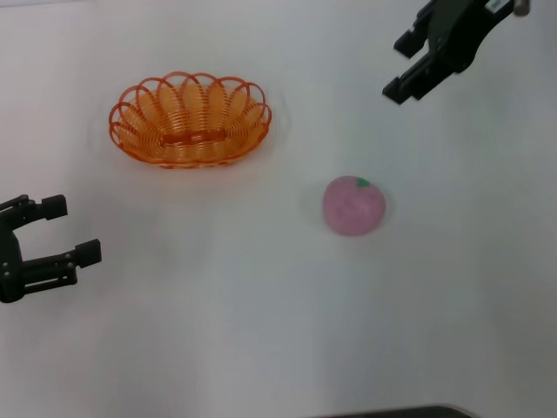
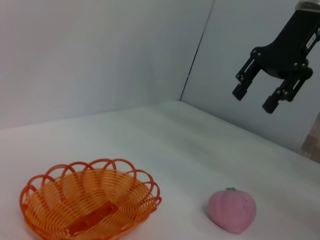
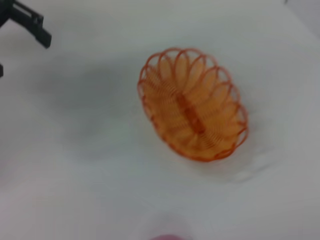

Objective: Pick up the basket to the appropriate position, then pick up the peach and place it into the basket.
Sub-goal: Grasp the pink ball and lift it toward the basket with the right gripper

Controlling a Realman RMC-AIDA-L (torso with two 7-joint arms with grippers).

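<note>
Both grippers hang wide and empty: left gripper (image 1: pixel 59 233) at the head view's lower left, right gripper (image 1: pixel 407 65) upper right. I judge the basket (image 1: pixel 190 119), upper left of centre, light, springy wire; I'd pinch its looped rim. The peach (image 1: pixel 353 205), right of centre, looks soft; take it across the middle.

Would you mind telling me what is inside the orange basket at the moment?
Nothing: the basket shows only its own wire weave and flat base strip. The peach sits apart on the table, and nothing inside is covered.
</note>
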